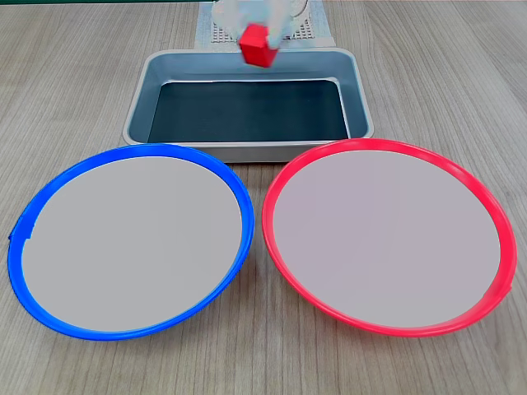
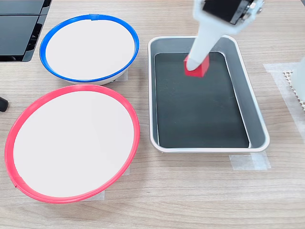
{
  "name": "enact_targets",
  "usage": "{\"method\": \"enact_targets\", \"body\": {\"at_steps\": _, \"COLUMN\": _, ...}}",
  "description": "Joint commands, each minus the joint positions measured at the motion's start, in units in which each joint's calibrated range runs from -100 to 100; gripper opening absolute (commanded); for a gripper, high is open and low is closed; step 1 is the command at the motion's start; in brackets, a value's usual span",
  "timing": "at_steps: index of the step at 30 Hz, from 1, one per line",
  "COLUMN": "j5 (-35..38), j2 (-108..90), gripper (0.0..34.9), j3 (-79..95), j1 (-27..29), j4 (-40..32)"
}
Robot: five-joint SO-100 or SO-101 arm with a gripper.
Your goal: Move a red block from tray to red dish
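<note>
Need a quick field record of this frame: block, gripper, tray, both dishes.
block: small bright red cube, held in the gripper, lifted over the tray
gripper: white gripper shut on the cube; blurred in the first exterior view
tray: rectangular grey metal pan with black bottom, nothing lying on it
red dish: round red-rimmed plate, empty
blue dish: round blue-rimmed plate, empty
surface: wooden table
status: cube not yet in the red-rimmed plate

Light wood-grain tabletop [image 1: 82, 74]; dark panel [image 2: 19, 28] at second exterior view's left.
</note>
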Motion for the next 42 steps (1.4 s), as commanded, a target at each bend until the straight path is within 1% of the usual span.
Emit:
{"method": "enact_targets", "body": {"at_steps": 1, "j5": -17.2, "j2": 9.8, "gripper": 0.2, "j3": -16.0, "j1": -8.5, "j4": -2.9}}
{"method": "enact_targets", "body": {"at_steps": 3, "j5": -21.8, "j2": 14.6, "gripper": 0.1, "j3": -20.0, "j1": -10.0, "j4": -7.6}}
{"method": "enact_targets", "body": {"at_steps": 5, "j5": -24.9, "j2": 19.0, "gripper": 0.1, "j3": -22.2, "j1": -10.8, "j4": -13.8}}
{"method": "enact_targets", "body": {"at_steps": 7, "j5": -27.2, "j2": 22.7, "gripper": 0.1, "j3": -21.9, "j1": -10.9, "j4": -22.7}}
{"method": "enact_targets", "body": {"at_steps": 8, "j5": -27.5, "j2": 23.5, "gripper": 0.1, "j3": -21.3, "j1": -11.0, "j4": -25.1}}
{"method": "enact_targets", "body": {"at_steps": 9, "j5": -27.8, "j2": 25.2, "gripper": 0.1, "j3": -19.7, "j1": -11.2, "j4": -30.7}}
{"method": "enact_targets", "body": {"at_steps": 10, "j5": -27.7, "j2": 25.8, "gripper": 0.1, "j3": -19.0, "j1": -11.3, "j4": -32.6}}
{"method": "enact_targets", "body": {"at_steps": 15, "j5": -25.8, "j2": 28.6, "gripper": 0.2, "j3": -10.6, "j1": -12.5, "j4": -48.1}}
{"method": "enact_targets", "body": {"at_steps": 17, "j5": -24.9, "j2": 29.4, "gripper": 0.6, "j3": -8.5, "j1": -12.9, "j4": -51.4}}
{"method": "enact_targets", "body": {"at_steps": 18, "j5": -24.5, "j2": 29.6, "gripper": 1.8, "j3": -7.8, "j1": -13.1, "j4": -52.3}}
{"method": "enact_targets", "body": {"at_steps": 21, "j5": -23.6, "j2": 30.6, "gripper": 7.5, "j3": -5.8, "j1": -13.4, "j4": -55.3}}
{"method": "enact_targets", "body": {"at_steps": 23, "j5": -23.2, "j2": 31.0, "gripper": 12.0, "j3": -5.0, "j1": -13.5, "j4": -56.4}}
{"method": "enact_targets", "body": {"at_steps": 24, "j5": -23.0, "j2": 31.0, "gripper": 13.3, "j3": -4.6, "j1": -13.5, "j4": -56.9}}
{"method": "enact_targets", "body": {"at_steps": 26, "j5": -22.8, "j2": 30.7, "gripper": 17.2, "j3": -3.5, "j1": -13.4, "j4": -58.3}}
{"method": "enact_targets", "body": {"at_steps": 27, "j5": -22.8, "j2": 30.3, "gripper": 17.6, "j3": -3.0, "j1": -13.2, "j4": -58.9}}
{"method": "enact_targets", "body": {"at_steps": 28, "j5": -22.8, "j2": 29.6, "gripper": 16.8, "j3": -2.4, "j1": -13.0, "j4": -59.6}}
{"method": "enact_targets", "body": {"at_steps": 29, "j5": -23.0, "j2": 28.8, "gripper": 15.3, "j3": -1.7, "j1": -12.8, "j4": -60.4}}
{"method": "enact_targets", "body": {"at_steps": 30, "j5": -23.4, "j2": 27.4, "gripper": 12.5, "j3": -0.6, "j1": -12.4, "j4": -61.5}}
{"method": "enact_targets", "body": {"at_steps": 31, "j5": -23.9, "j2": 26.0, "gripper": 8.7, "j3": 0.6, "j1": -12.1, "j4": -62.4}}
{"method": "enact_targets", "body": {"at_steps": 32, "j5": -25.4, "j2": 22.9, "gripper": 0.3, "j3": 2.8, "j1": -11.0, "j4": -63.8}}
{"method": "enact_targets", "body": {"at_steps": 34, "j5": -28.1, "j2": 16.7, "gripper": 0.3, "j3": 7.5, "j1": -9.1, "j4": -65.7}}
{"method": "enact_targets", "body": {"at_steps": 35, "j5": -30.2, "j2": 11.5, "gripper": 0.2, "j3": 12.4, "j1": -7.1, "j4": -67.8}}
{"method": "enact_targets", "body": {"at_steps": 38, "j5": -33.6, "j2": 2.2, "gripper": 0.1, "j3": 20.9, "j1": -3.3, "j4": -69.6}}
{"method": "enact_targets", "body": {"at_steps": 40, "j5": -35.9, "j2": -6.3, "gripper": 0.0, "j3": 28.2, "j1": 0.2, "j4": -68.1}}
{"method": "enact_targets", "body": {"at_steps": 42, "j5": -35.9, "j2": -14.2, "gripper": 0.0, "j3": 35.5, "j1": 2.7, "j4": -65.6}}
